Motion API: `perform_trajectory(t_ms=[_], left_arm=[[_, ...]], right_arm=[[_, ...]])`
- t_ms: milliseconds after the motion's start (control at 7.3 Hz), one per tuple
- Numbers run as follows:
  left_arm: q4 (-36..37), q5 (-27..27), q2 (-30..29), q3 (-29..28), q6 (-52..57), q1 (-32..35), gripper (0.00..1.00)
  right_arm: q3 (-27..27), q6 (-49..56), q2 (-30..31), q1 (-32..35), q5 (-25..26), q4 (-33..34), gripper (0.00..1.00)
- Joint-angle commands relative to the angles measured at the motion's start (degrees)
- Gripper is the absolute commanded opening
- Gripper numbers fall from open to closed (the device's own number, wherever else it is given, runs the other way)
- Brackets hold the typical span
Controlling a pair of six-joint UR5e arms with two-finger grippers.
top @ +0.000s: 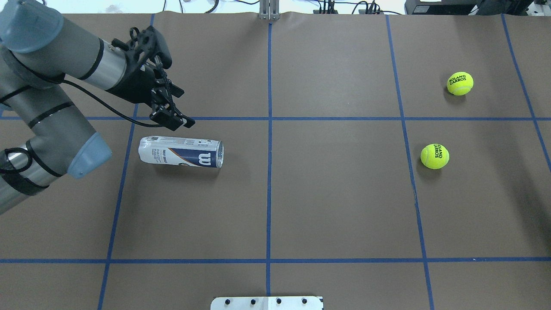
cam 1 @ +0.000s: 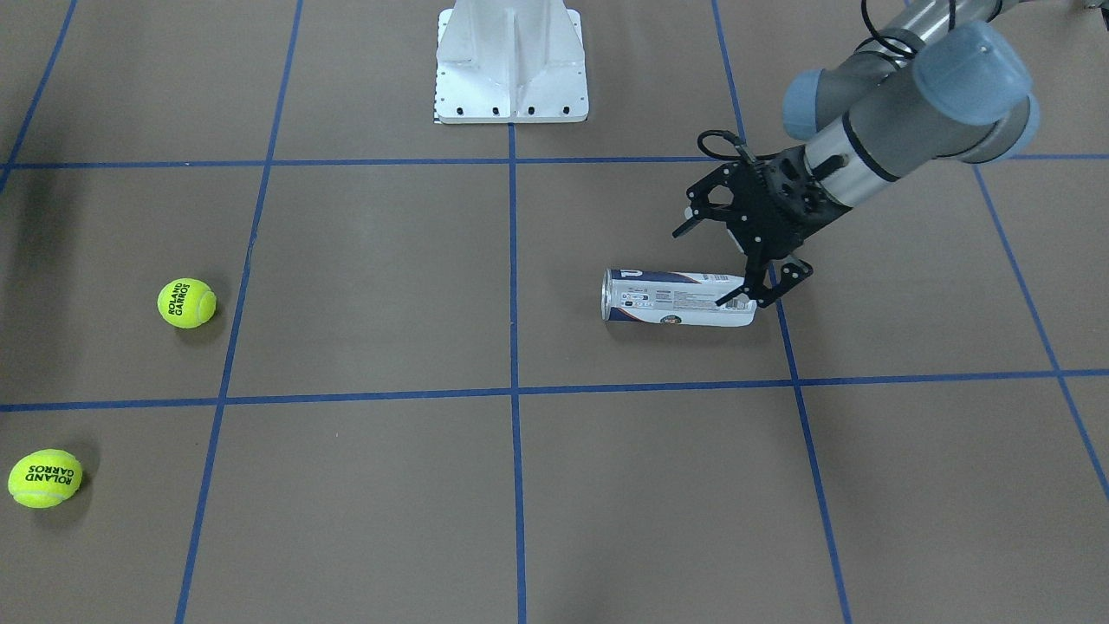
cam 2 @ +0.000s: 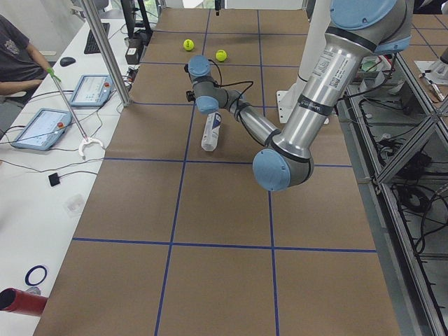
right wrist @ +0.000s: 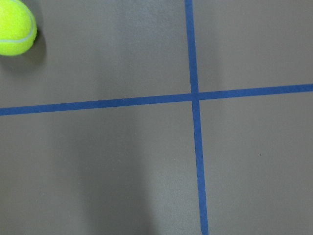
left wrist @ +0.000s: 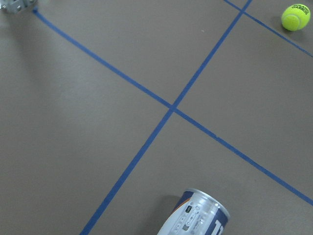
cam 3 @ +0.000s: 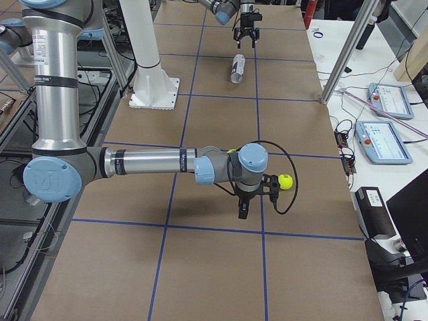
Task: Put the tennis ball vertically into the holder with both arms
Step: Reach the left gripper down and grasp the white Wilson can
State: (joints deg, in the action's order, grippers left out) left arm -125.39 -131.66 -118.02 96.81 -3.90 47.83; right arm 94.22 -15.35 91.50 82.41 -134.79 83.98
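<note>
The holder (cam 1: 680, 299) lies on its side on the brown table, its metal-rimmed end toward the table's middle. It also shows in the overhead view (top: 181, 152) and the left wrist view (left wrist: 198, 220). My left gripper (cam 1: 715, 264) is open and empty, tilted down well above the holder. Two yellow tennis balls (top: 459, 83) (top: 434, 156) lie apart on the robot's right side. My right gripper (cam 3: 257, 197) shows clearly only in the right side view, hanging above the table beside a ball (cam 3: 285, 181). It is open.
The white robot base (cam 1: 511, 65) stands at the table's robot-side edge. Blue tape lines grid the table. A side bench with tablets (cam 2: 42, 129) and a metal post (cam 2: 105, 49) runs along the far edge, where a person sits.
</note>
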Motion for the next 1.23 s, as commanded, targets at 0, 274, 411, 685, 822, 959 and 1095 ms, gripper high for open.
perform_trajectory(t_ms=[0, 274, 411, 685, 822, 959, 1095], left_arm=[[2.85, 3.84, -0.28, -0.31, 12.91, -2.73, 0.98], [12.66, 14.01, -3.94, -0.31, 21.26, -7.81, 0.98], [18.89, 17.02, -6.32, -0.31, 22.69, -10.19, 0.98], [24.75, 22.73, -8.46, -0.13, 26.30, -13.45, 0.98], [26.50, 25.46, -8.28, -0.13, 26.75, -14.59, 0.98], [32.52, 27.05, -9.85, 0.04, 30.14, -15.91, 0.98], [34.06, 27.15, -10.21, -0.05, 31.22, -16.01, 0.98]], right_arm=[[-0.26, 0.06, 0.70, -0.06, -1.35, -0.48, 1.00], [-0.26, 0.06, 1.31, 0.03, -1.44, -0.66, 1.00], [-0.26, 0.15, 1.40, 0.03, -1.44, -0.66, 1.00], [-0.26, 0.06, 1.40, -0.06, -1.44, -0.75, 1.00], [-0.18, 0.06, 1.40, -0.06, -1.35, -0.75, 1.00], [0.00, 0.06, 1.31, -0.06, -1.44, -0.75, 1.00], [0.26, 0.06, 1.31, -0.06, -1.53, -1.09, 1.00]])
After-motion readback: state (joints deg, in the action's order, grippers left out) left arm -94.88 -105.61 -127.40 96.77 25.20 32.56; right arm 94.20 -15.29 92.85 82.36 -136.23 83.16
